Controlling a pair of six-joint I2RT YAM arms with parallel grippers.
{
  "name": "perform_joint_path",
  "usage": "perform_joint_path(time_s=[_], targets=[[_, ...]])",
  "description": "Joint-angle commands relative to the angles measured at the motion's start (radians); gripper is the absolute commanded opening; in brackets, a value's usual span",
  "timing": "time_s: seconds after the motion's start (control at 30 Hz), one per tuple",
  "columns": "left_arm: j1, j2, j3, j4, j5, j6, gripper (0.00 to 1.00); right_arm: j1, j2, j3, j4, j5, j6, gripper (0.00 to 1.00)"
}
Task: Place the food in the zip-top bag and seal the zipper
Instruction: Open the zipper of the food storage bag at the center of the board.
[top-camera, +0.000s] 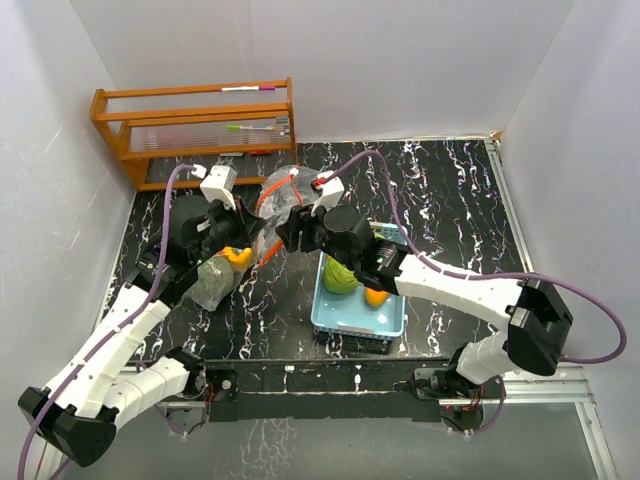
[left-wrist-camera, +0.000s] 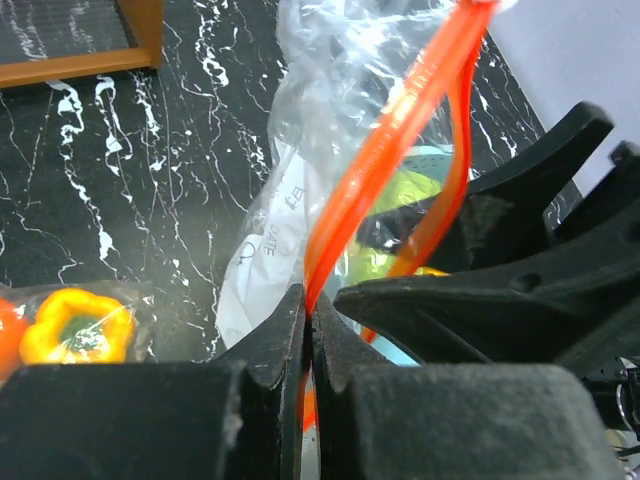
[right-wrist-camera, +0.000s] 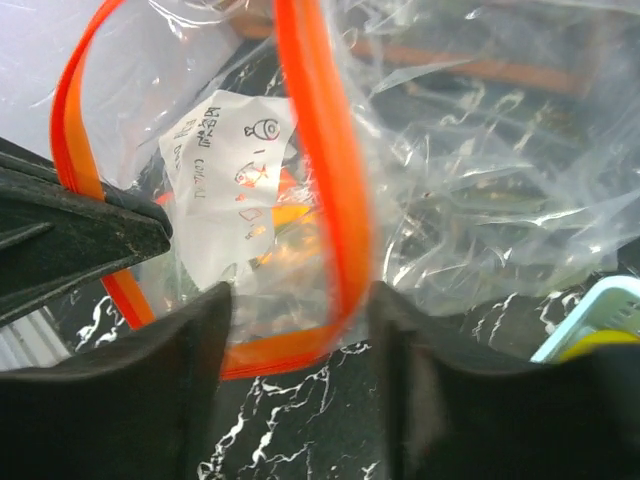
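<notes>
The clear zip-top bag (top-camera: 280, 188) with an orange zipper (left-wrist-camera: 400, 130) hangs open between my two grippers. My left gripper (left-wrist-camera: 310, 312) is shut on one zipper strip; it sits at the bag's left side in the top view (top-camera: 250, 238). My right gripper (right-wrist-camera: 300, 335) is open, its jaws on either side of the zipper rim (right-wrist-camera: 330, 200), and shows in the top view (top-camera: 284, 228). A yellow-orange pepper (left-wrist-camera: 75, 325) lies on the table by the left arm (top-camera: 237, 257). A light-green cabbage-like ball (top-camera: 339, 276) and an orange piece (top-camera: 377, 296) sit in the basket.
The light-blue basket (top-camera: 330, 322) stands front centre, under the right arm. A wooden rack (top-camera: 120, 135) stands at the back left. A grey-green lump under clear plastic (top-camera: 212, 285) lies by the left arm. White walls close in the black marbled table (top-camera: 450, 200).
</notes>
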Motion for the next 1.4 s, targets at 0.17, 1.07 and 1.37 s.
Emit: perform_joint_path(time_s=[0.17,1.07,1.37], targets=[[0.001,-0.011,0.007,-0.04,-0.155,0.093,0.0,-0.004,-0.046,0.054,-0.088,0.107,0.006,0.09],[0.0,0.006,0.014,-0.127,-0.519,0.229,0.0,-0.031,-0.314,-0.081,-0.279,-0.244,-0.16,0.98],[0.0,0.039,0.024,-0.094,-0.406,0.193,0.0,-0.03,-0.378,-0.185,-0.564,0.036,0.015,0.98]])
